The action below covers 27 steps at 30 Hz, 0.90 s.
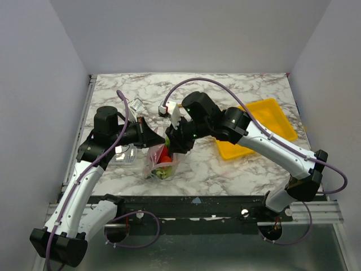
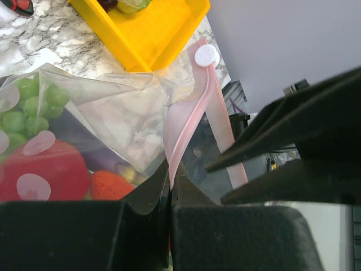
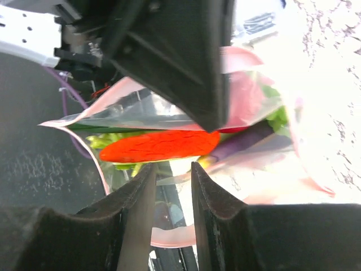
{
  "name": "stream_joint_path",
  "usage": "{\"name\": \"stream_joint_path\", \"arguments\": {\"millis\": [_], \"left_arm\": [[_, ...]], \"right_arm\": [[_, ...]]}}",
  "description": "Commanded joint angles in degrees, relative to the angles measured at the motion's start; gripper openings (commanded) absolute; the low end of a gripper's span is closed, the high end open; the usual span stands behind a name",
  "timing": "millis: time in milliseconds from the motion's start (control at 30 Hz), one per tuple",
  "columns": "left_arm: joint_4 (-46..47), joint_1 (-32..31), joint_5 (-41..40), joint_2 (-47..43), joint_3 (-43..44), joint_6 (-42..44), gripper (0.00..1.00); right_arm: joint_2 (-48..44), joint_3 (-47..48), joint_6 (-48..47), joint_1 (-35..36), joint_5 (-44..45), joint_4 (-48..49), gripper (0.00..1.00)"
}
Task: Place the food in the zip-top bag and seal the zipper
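The zip-top bag (image 1: 159, 164) hangs just above the table between both grippers, and the food inside shows through the film. In the left wrist view the bag (image 2: 113, 107) holds green pieces (image 2: 28, 101), a red round one (image 2: 45, 169) and an orange-red piece (image 2: 110, 183). My left gripper (image 2: 169, 183) is shut on the pink zipper (image 2: 186, 124) partway along one side of the mouth. My right gripper (image 3: 174, 169) has its jaws apart. The zipper (image 3: 169, 236) crosses the gap between them, just below the red chili (image 3: 161, 145) and the purple eggplant (image 3: 248, 141).
A yellow tray (image 1: 265, 121) lies to the right, with a green piece (image 2: 132, 4) in it. A rigid clear box (image 1: 124, 155) sits left of the bag under my left arm. A red-and-black knife (image 2: 20, 4) lies near the tray.
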Motion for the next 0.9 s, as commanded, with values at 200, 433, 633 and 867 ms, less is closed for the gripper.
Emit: {"name": "stream_joint_path", "arguments": {"millis": [200,433,633,867], "left_arm": [[0.95,0.06,1.38,-0.46,1.79,0.51,0.00],[0.92,0.04,1.41,-0.02,2.20,0.60,0.00],[1.03,0.04,1.45,0.49,2.33,0.55,0.00],[1.04,0.03,1.41,0.58,2.50,0.46,0.00]], "right_arm": [[1.65,1.41,-2.73,-1.09,-11.33,-2.07,0.32],[2.18,0.47,-5.37,0.12,-16.22,-2.97,0.39],[3.33,0.64,-6.56,1.29,-15.65,-3.43,0.39],[4.49,1.08,-6.59,2.40,-12.43,-2.19,0.41]]}}
